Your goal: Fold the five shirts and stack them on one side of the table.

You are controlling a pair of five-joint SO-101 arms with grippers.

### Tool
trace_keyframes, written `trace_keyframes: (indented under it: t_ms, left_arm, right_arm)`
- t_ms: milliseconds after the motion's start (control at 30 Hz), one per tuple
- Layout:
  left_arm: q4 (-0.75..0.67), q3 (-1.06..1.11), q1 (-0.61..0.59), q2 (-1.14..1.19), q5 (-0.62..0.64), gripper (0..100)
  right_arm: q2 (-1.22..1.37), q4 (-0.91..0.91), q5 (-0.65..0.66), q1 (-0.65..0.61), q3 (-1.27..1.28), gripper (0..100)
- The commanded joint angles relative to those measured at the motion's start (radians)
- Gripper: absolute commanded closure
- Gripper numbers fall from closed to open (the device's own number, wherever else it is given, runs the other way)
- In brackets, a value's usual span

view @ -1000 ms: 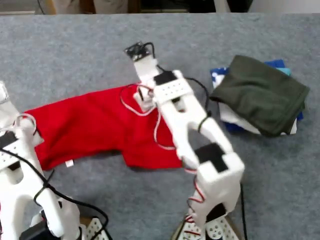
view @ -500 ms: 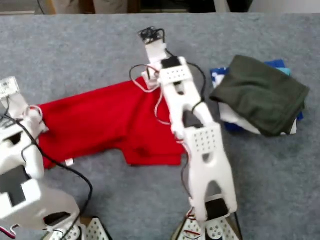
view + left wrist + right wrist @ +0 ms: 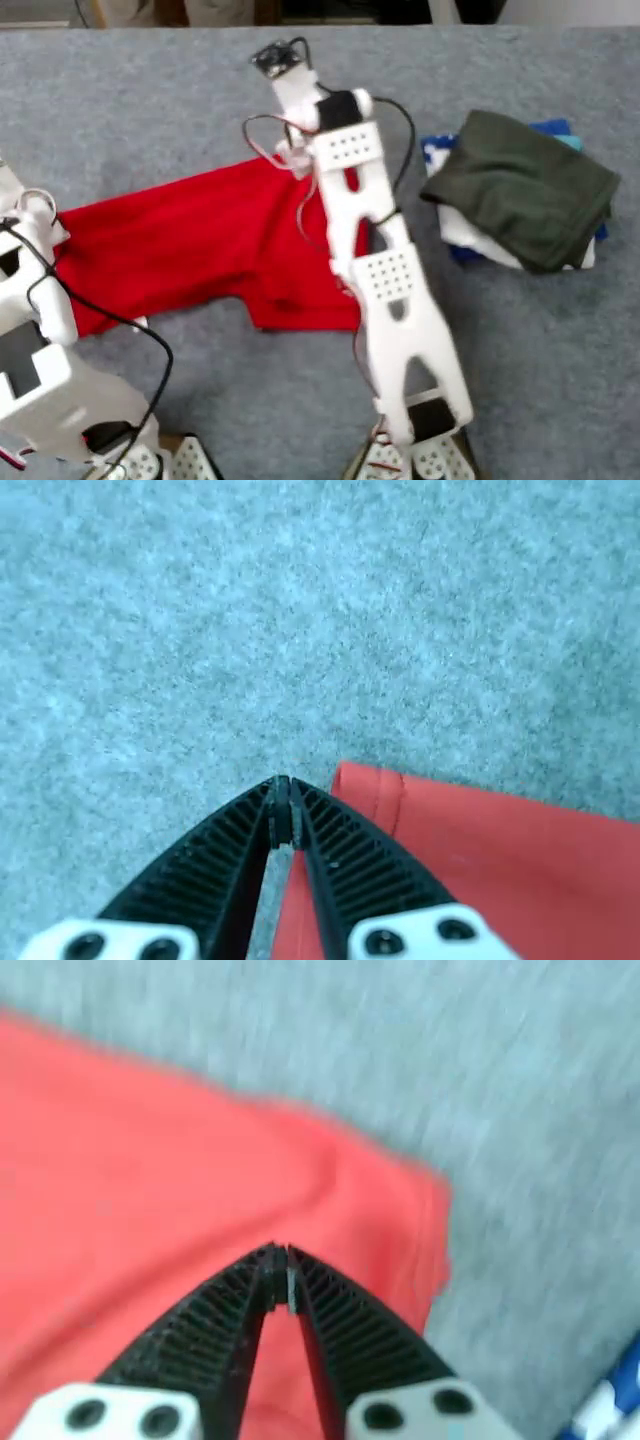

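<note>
The table (image 3: pixel 150 100) is covered with a grey felt-like cloth that runs out to the left and right sides of the high view. Behind its far edge there is a narrow dark strip of the room with some brownish shapes that are too small to tell.

The red shirt (image 3: pixel 190 250) lies flat, folded in half lengthwise, from close to the left edge to about the middle of the table. Near the right edge lies a pile of folded shirts. A dark green shirt (image 3: pixel 520 190) is on top, a white one (image 3: pixel 465 235) shows under it, and a blue one (image 3: pixel 555 128) is at the bottom.

The left gripper (image 3: pixel 281 785) is at the left end of the red shirt, just beside a hemmed corner. Its jaws are together, with the tips over grey cloth. The right gripper (image 3: pixel 279 1252) is over the shirt close to its far edge, also with the jaws together. The left one holds nothing; I cannot tell if the right one pinches the cloth.

The right arm (image 3: pixel 380 270) stretches from the near edge across the shirt's right part. Bare grey surface lies along the whole far edge, between shirt and pile, and along the near edge between the arm bases.
</note>
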Motion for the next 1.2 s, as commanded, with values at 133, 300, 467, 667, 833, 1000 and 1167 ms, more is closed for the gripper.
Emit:
trace_keyframes:
  t_ms: [133, 300, 467, 667, 833, 1000, 1167]
  left_arm:
    - [0.400, -0.097, -0.005, -0.206, -0.095, 98]
    - [0.405, 0.107, -0.008, -0.424, -0.109, 98]
    - [0.221, 0.344, -0.006, -0.564, -0.107, 98]
    - [0.055, 0.420, -0.009, -0.417, -0.028, 98]
    - [0.094, 0.255, -0.095, -0.225, 0.072, 98]
    - [0.229, 0.109, -0.104, -0.101, 0.094, 98]
    - [0.245, 0.080, -0.106, -0.079, 0.094, 98]
  right_arm:
    - [-0.329, 0.031, 0.015, -0.067, 0.074, 99.7]
    - [-0.595, 0.029, 0.012, -0.174, 0.473, 99.7]
    - [-0.794, 0.011, 0.017, -0.249, 0.923, 99.7]
    - [-0.964, -0.161, 0.014, -0.300, 1.392, 99.7]
    - [-1.058, -0.348, 0.012, -0.317, 1.712, 99.7]
    - [-1.061, -0.499, 0.015, -0.315, 1.891, 99.7]
    - [-0.998, -0.554, 0.020, -0.315, 1.931, 99.7]
